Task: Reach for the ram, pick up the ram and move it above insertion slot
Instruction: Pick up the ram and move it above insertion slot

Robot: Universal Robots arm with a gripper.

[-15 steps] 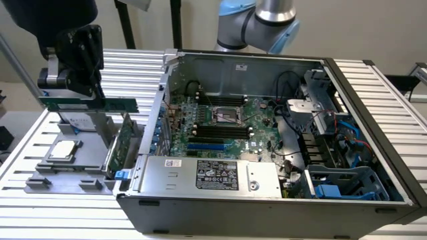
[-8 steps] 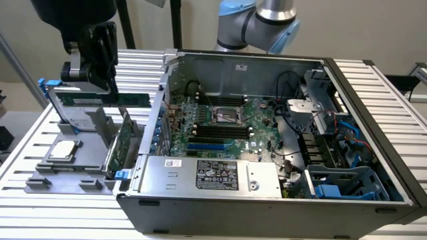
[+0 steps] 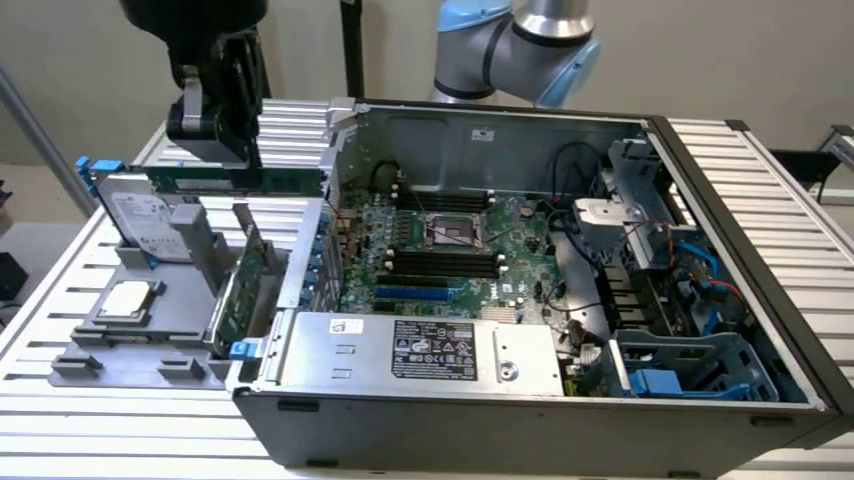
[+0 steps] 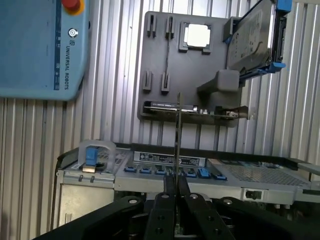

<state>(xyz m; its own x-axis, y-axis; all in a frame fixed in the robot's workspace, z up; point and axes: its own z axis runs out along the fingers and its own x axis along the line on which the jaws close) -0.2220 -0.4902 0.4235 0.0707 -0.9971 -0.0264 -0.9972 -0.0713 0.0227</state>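
Two rams are seen, one gripped by the one gripper (image 3: 214, 125). One computer case (image 3: 747, 200) is counted, with one motherboard (image 3: 447, 250) and one power supply (image 3: 427, 348) inside it. On the one gray holder tray (image 3: 127, 345), one hard drive (image 3: 140, 218), one ram, one processor chip (image 3: 123, 299) and one expansion card (image 3: 243, 290) are counted. In the wrist view, one teach pendant (image 4: 40, 45) is seen, bearing one red button (image 4: 71, 4).
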